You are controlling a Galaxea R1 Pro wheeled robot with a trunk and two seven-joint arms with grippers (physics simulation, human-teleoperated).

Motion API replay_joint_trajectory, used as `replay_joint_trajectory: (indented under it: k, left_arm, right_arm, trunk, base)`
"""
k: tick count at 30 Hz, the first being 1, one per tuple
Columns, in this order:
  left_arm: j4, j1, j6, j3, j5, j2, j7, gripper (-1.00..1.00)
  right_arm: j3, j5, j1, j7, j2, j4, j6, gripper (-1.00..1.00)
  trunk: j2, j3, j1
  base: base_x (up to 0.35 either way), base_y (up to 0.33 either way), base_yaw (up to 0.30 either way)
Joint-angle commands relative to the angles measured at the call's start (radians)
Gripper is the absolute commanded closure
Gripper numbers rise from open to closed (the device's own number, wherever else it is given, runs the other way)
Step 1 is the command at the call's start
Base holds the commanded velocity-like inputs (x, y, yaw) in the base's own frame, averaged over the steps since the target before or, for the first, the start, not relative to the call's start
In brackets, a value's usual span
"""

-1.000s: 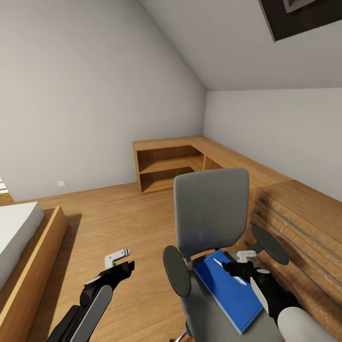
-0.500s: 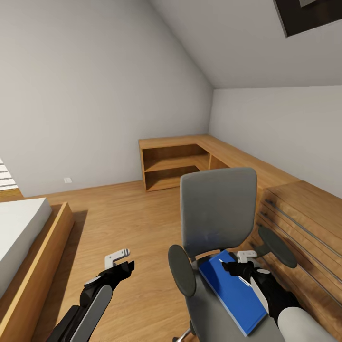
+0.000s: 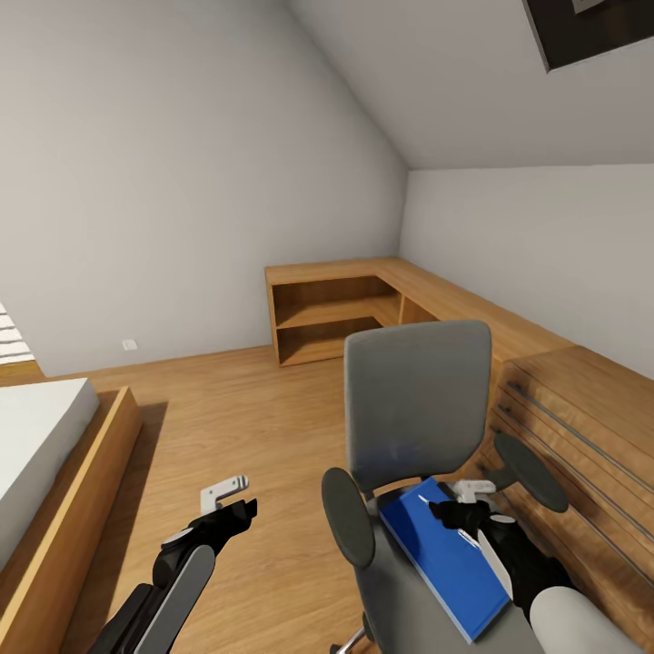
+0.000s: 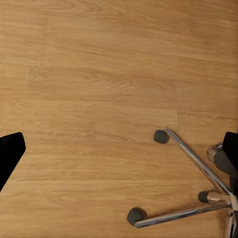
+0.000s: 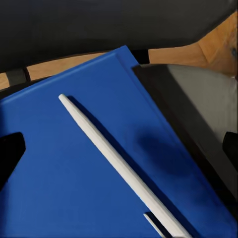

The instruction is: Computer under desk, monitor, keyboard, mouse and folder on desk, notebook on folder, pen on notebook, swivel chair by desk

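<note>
Head view gives us the bedroom [image 3: 182,182] with its grey sloping walls, one dark-framed skylight [image 3: 590,32] at the upper corner and a light wood floor [image 3: 245,418]. We see low light-wood cabinets [image 3: 331,313] running along the far wall and the wall on our right, and one bed [image 3: 41,445] at our left. We find no readable writing or brand anywhere.

One swivel chair [image 3: 416,404] stands in front of us, close beside the right-hand cabinets, grey back upright, two black oval armrests. One blue folder [image 3: 436,563] lies flat on its seat, and one thin white pen [image 5: 116,163] lies slantwise on the folder.

Our right tool [image 3: 466,502] hovers just above the folder's far end, near the pen; in its wrist view its two dark fingertips [image 5: 10,153] sit at opposite edges, spread wide, the pen and folder between them, nothing held.

Our left tool [image 3: 229,505] hangs over bare floor left of the chair, its fingertips wide apart and empty; its wrist view shows the chrome base [image 4: 198,188] with three castors visible.
</note>
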Motion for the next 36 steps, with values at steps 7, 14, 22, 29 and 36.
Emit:
replay_joint_trajectory:
  k: [7, 14, 22, 29, 36]
  left_arm:
    - [-0.001, -0.001, 0.001, -0.003, 0.011, 0.001, 0.010, -1.00]
    - [-0.002, -0.001, 0.001, -0.003, 0.012, 0.001, 0.010, -1.00]
    - [-0.003, -0.001, 0.001, -0.003, 0.012, 0.001, 0.010, -1.00]
    - [-0.003, -0.001, 0.001, -0.003, 0.012, 0.001, 0.010, -1.00]
    - [-0.004, -0.001, 0.002, -0.003, 0.012, 0.001, 0.010, -1.00]
  right_arm:
    - [-0.004, 0.004, -0.056, -0.069, 0.001, 0.015, 0.089, -1.00]
    - [-0.004, 0.006, -0.146, -0.081, 0.002, 0.131, 0.154, -1.00]
    - [-0.005, 0.003, -0.181, -0.085, 0.002, 0.212, 0.171, -1.00]
    - [-0.003, 0.000, -0.184, -0.079, 0.005, 0.236, 0.213, -1.00]
    - [-0.002, -0.001, -0.184, -0.080, 0.005, 0.236, 0.260, -1.00]
  trunk:
    - [-0.001, -0.001, 0.000]
    - [-0.001, -0.001, 0.000]
    - [-0.001, -0.001, 0.000]
    - [-0.001, -0.001, 0.000]
    - [-0.001, -0.001, 0.000]
  base:
    - [0.000, 0.000, 0.000]
    - [0.000, 0.000, 0.000]
    - [0.000, 0.000, 0.000]
    - [0.000, 0.000, 0.000]
    - [0.000, 0.000, 0.000]
